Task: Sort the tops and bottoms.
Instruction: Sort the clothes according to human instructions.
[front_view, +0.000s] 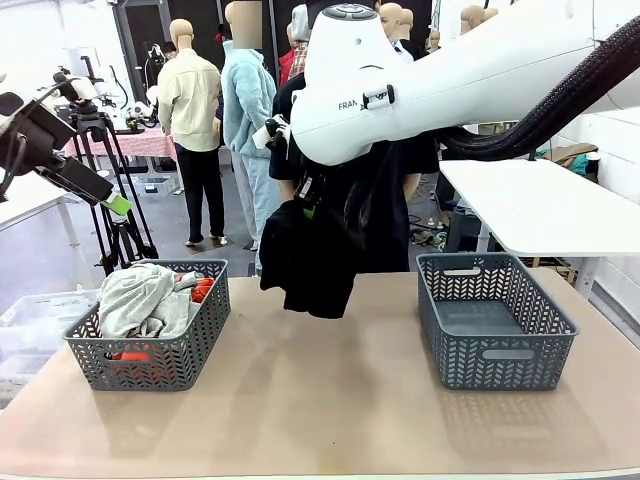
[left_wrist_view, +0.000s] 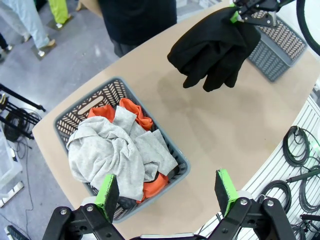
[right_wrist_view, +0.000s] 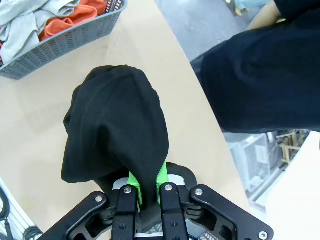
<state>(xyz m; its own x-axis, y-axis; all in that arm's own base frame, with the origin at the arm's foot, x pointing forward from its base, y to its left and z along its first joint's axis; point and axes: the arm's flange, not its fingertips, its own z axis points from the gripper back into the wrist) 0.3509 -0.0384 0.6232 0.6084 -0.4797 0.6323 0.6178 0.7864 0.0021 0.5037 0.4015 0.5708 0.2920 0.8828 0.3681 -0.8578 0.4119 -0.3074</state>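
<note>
The black bottoms (front_view: 310, 262) hang bunched above the middle of the table, a little above its surface. My right gripper (front_view: 305, 207) is shut on their top edge. In the right wrist view the black cloth (right_wrist_view: 115, 130) is pinched between the green pads of this gripper (right_wrist_view: 147, 181). Two tops lie in the left basket (front_view: 190, 345): a light grey sweatshirt (front_view: 145, 300) on an orange-red shirt (front_view: 203, 289). My left gripper (front_view: 105, 195) hovers high at the far left, open and empty. Its wrist view looks down past its gripper (left_wrist_view: 166, 192) on the sweatshirt (left_wrist_view: 112, 155), the orange-red shirt (left_wrist_view: 137, 114) and the hanging bottoms (left_wrist_view: 215, 50).
An empty grey lattice basket (front_view: 495, 355) stands at the table's right. A person in a black top (right_wrist_view: 265, 75) stands at the far edge, behind the hanging garment. Bare tabletop (front_view: 320, 390) lies between the two baskets. Cables (left_wrist_view: 300, 150) lie beyond the near edge.
</note>
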